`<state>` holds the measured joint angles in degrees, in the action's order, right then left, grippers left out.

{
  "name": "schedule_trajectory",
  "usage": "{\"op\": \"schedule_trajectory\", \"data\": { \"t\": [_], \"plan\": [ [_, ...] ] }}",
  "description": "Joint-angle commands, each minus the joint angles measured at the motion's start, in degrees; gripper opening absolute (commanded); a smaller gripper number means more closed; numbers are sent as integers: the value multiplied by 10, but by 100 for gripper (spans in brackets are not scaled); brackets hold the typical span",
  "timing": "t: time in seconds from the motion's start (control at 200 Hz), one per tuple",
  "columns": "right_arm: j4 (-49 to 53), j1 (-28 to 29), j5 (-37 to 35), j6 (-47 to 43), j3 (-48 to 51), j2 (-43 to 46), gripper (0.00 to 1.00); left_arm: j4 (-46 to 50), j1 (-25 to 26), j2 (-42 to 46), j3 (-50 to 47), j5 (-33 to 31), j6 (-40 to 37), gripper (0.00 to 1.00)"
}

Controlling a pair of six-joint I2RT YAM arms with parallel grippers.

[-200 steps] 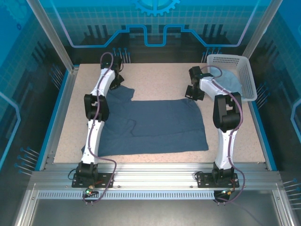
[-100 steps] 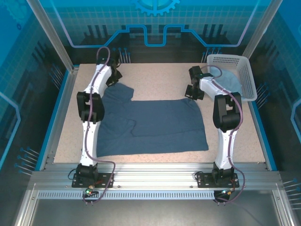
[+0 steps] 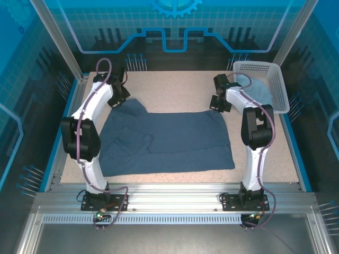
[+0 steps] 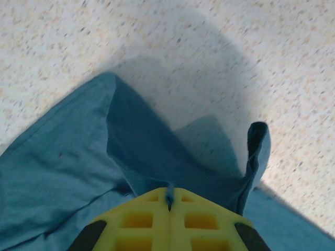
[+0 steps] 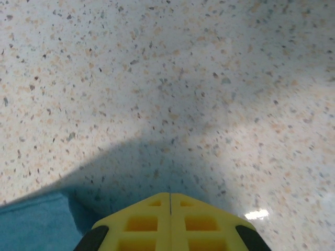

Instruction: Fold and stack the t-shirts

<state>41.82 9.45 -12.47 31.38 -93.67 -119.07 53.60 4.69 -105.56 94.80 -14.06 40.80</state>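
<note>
You have the dark slate-blue t-shirt [image 3: 175, 140] spread flat on the table [image 3: 175, 84]. At its 11 o'clock corner your left gripper [image 4: 168, 196] is clamped on a lifted fold of cloth. At 1 o'clock your right gripper [image 5: 170, 198] is closed at the shirt's edge; you cannot tell whether it pinches cloth. Farther, at 2 o'clock, the pale blue t-shirt [image 3: 257, 91] lies in the white basket [image 3: 279, 100].

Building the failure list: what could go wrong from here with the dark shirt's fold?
1. The left end effector is shut on only a thin sliver of the large dark slate-blue cloth t-shirt; it may slip free on lifting.
2. The right end effector is shut with no cloth visible in its grip, so the fold could go lopsided.
</note>
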Motion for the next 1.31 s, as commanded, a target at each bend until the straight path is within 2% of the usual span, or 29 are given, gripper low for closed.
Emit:
{"op": "schedule_trajectory", "data": {
  "t": [0.0,0.325,0.575,0.765,0.96,1.16,1.301],
  "plan": [
    [-19,13,-25,-17,30,53,0,6,0,70,-53,1,13,0],
    [-31,20,-46,-29,105,105,0,49,-9,254,-206,-22,13,0],
    [-18,38,-80,-20,150,136,0,77,-12,367,-302,-37,52,0],
    [0,44,-114,3,189,157,0,92,-12,408,-350,-47,65,0],
    [6,42,-148,10,229,182,0,94,-12,411,-375,-44,68,0],
    [13,42,-154,10,238,184,0,121,-11,425,-386,-57,72,0],
    [22,46,-157,18,251,205,0,134,-6,436,-403,-44,73,0]
  ]
}}
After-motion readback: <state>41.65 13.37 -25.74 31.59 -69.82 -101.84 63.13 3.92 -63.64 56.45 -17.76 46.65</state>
